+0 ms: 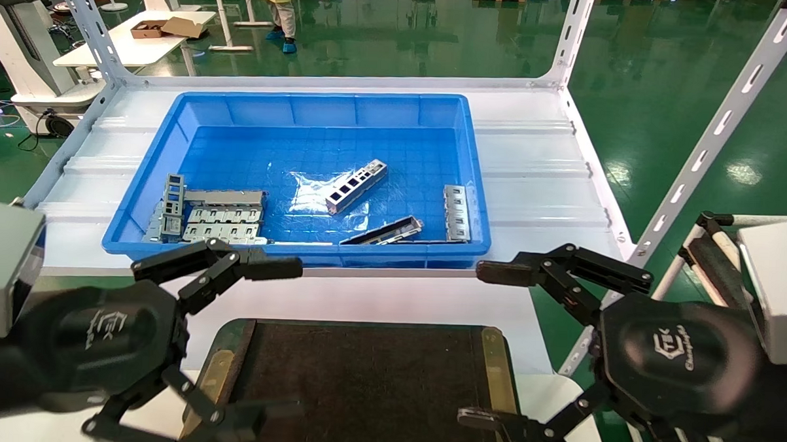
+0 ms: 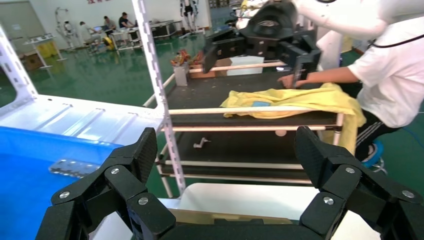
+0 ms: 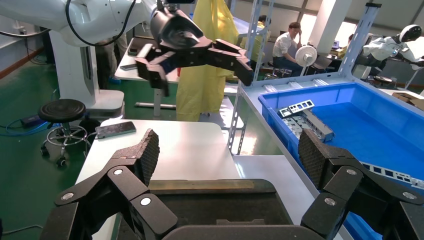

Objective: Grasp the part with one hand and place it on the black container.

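Note:
The part (image 1: 357, 186), a slim silver-grey bar with a row of rectangular windows, lies slantwise in the middle of the blue bin (image 1: 174, 118). The black container (image 1: 361, 383) sits on the white table in front of the bin and also shows in the right wrist view (image 3: 210, 200). My left gripper (image 1: 278, 338) hangs open and empty over the container's left edge. My right gripper (image 1: 484, 345) hangs open and empty over its right edge. In the wrist views both the left gripper (image 2: 226, 150) and the right gripper (image 3: 230, 150) hold nothing.
A similar windowed strip (image 1: 456, 213) lies by the bin's right wall. A dark channel piece (image 1: 383, 232) lies near the front wall, and wide slotted plates (image 1: 223, 215) are piled at the front left. White rack posts (image 1: 717, 127) stand beside the bin. A cart (image 2: 250, 130) stands to the right.

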Available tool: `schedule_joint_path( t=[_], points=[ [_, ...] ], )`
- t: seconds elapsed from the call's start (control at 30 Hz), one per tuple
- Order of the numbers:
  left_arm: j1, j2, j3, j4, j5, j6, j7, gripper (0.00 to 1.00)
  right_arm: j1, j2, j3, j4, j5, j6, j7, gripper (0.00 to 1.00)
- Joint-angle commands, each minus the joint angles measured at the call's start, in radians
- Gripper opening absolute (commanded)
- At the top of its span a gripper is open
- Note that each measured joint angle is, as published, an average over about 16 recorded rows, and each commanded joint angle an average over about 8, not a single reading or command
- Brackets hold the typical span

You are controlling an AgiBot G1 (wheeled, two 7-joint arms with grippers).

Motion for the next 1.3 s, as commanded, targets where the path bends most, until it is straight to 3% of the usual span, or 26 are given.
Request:
schedule_joint_path(
  t=[0.03,0.73,1.07,1.3],
  points=[
    [-0.004,0.004,0.002,0.002,0.006,-0.009,0.0,1.0,0.0,0.0,0.0,0.0,0.0,0.0,0.0,1.0],
    [-0.16,0.155,0.09,0.108,0.205,-0.173,-0.04,1.0,0.0,0.0,0.0,0.0,0.0,0.0,0.0,1.0],
    [-0.322,0.318,0.173,0.357,0.374,-0.289,-0.034,1.0,0.0,0.0,-0.001,0.0,0.0,0.0,0.0,1.0],
    [-0.417,0.448,0.216,0.602,0.477,-0.402,0.031,1.0,0.0,0.0,-0.001,0.0,0.0,0.0,0.0,1.0]
  ],
)
